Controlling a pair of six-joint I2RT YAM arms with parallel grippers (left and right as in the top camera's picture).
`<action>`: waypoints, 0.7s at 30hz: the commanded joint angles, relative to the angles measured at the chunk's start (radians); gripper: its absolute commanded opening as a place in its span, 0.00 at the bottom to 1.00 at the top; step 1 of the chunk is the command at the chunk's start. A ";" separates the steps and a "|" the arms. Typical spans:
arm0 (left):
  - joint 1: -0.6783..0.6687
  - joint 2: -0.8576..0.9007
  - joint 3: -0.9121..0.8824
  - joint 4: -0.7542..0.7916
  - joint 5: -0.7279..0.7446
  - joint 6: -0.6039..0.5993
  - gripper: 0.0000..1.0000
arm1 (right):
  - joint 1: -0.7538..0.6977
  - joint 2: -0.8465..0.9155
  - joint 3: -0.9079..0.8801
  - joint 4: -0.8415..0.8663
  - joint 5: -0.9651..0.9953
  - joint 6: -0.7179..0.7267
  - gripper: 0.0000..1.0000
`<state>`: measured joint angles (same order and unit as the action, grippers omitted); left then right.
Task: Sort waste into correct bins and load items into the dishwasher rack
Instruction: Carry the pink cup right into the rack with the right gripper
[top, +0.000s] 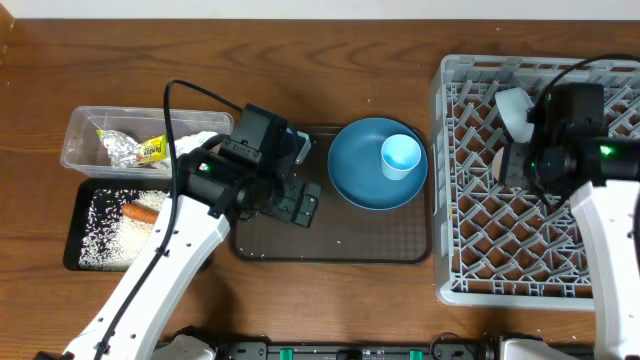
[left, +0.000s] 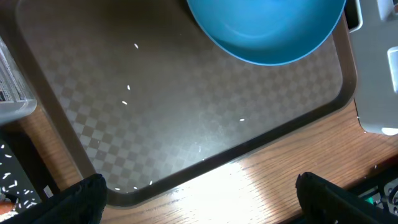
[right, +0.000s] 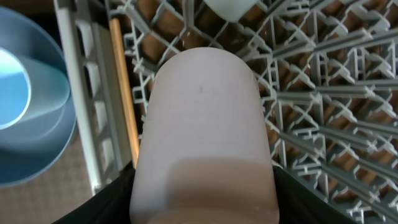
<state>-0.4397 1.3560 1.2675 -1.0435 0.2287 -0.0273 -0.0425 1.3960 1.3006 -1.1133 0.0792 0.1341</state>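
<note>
Only one step is running: my right pincer (right: 202, 208) is gripping the pale pink cup (right: 202, 118) over the dishwasher rack (top: 442, 190), at the bench's (top: 300, 60) three o'clock. My left pincer (left: 205, 202) is hanging wide and empty over the serving tray (top: 330, 248). Next, I judge, the pink cup is wanting seating between pegs, then the light blue cup (top: 402, 157) on the blue plate (top: 355, 180) is needing fetching

We see even, soft light from above. On the brown serving tray (left: 205, 143) a pale glare lies; the pink cup (right: 202, 118) looks slightly blurred.
</note>
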 joint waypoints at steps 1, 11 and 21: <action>0.000 -0.004 -0.005 -0.001 -0.013 -0.008 1.00 | -0.011 0.034 0.016 0.022 0.014 0.014 0.21; 0.000 -0.004 -0.005 0.006 -0.013 -0.008 1.00 | -0.010 0.065 0.016 0.064 -0.047 -0.001 0.18; 0.001 -0.004 -0.005 0.010 -0.014 -0.008 1.00 | -0.008 0.065 0.015 0.115 -0.130 -0.001 0.17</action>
<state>-0.4397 1.3560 1.2675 -1.0355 0.2287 -0.0273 -0.0425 1.4643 1.3006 -1.0058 -0.0181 0.1333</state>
